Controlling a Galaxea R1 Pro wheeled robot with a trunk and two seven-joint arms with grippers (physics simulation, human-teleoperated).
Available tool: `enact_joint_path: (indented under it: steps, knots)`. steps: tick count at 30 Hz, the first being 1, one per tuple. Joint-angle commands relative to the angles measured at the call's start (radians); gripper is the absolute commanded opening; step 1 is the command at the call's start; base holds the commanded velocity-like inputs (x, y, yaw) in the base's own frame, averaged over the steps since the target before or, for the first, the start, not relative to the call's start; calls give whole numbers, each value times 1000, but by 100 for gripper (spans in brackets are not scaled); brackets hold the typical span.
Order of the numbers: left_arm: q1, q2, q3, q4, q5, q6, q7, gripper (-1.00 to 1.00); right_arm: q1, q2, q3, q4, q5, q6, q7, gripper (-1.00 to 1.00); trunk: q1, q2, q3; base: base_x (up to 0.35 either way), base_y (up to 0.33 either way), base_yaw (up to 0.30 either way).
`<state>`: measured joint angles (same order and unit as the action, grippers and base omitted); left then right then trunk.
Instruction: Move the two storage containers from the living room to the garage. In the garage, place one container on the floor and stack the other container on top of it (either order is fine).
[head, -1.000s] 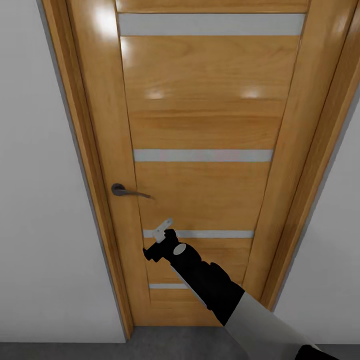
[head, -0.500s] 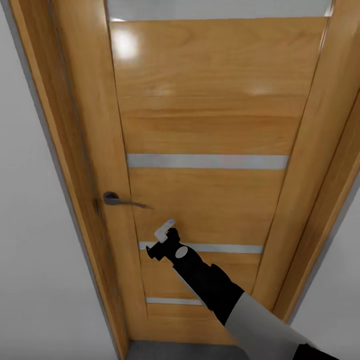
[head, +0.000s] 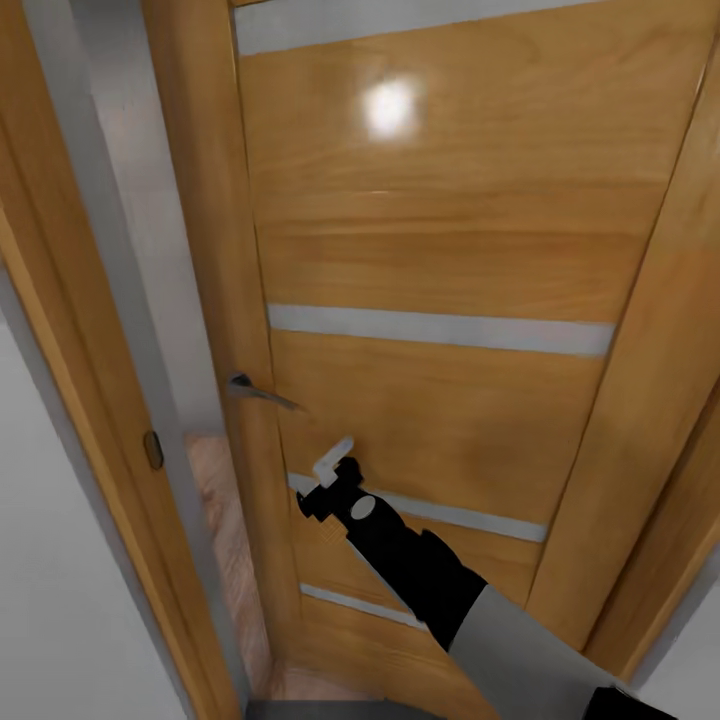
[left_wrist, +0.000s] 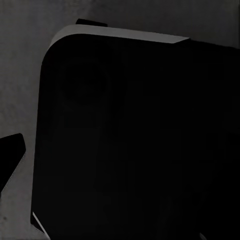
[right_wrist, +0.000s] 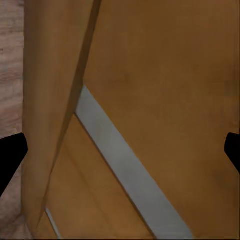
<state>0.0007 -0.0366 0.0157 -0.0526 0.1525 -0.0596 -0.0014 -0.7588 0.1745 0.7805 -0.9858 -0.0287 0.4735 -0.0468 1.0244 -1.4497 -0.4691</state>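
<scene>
Right end effector (head: 333, 468) against tan door (head: 440, 250), ajar.

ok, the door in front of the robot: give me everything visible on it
The door is glossy tan wood with pale horizontal glass slats and a dark lever handle near its left edge. It stands ajar: a gap at the frame shows light wood-plank flooring beyond. The right gripper, fingers spread, is at or very near the panel below the handle.

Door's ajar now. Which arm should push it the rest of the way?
Right, probably. The right gripper is already raised at the door below the handle, fingers spread. The left wrist view shows a dark body close up.
</scene>
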Motion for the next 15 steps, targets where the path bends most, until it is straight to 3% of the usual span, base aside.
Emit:
enact_joint_path:
  steps: [1,5,9,15]
  knots:
    - [1,0,1,-1,7,-2,0,100,-2,0,-7,23,31,7,-18,100,1,0,-1,321,0,0]
    - [0,0,1,-1,7,-2,0,100,-4,0,-24,43,68,7,-39,100,1,0,-1,321,0,0]
    - [0,-1,1,-1,7,-2,0,100,-95,0,-92,157,85,6,-56,100,1,0,-1,321,0,0]
    - [0,-2,1,-1,7,-2,0,100,-172,0,-112,289,85,-15,-73,100,1,0,-1,321,0,0]
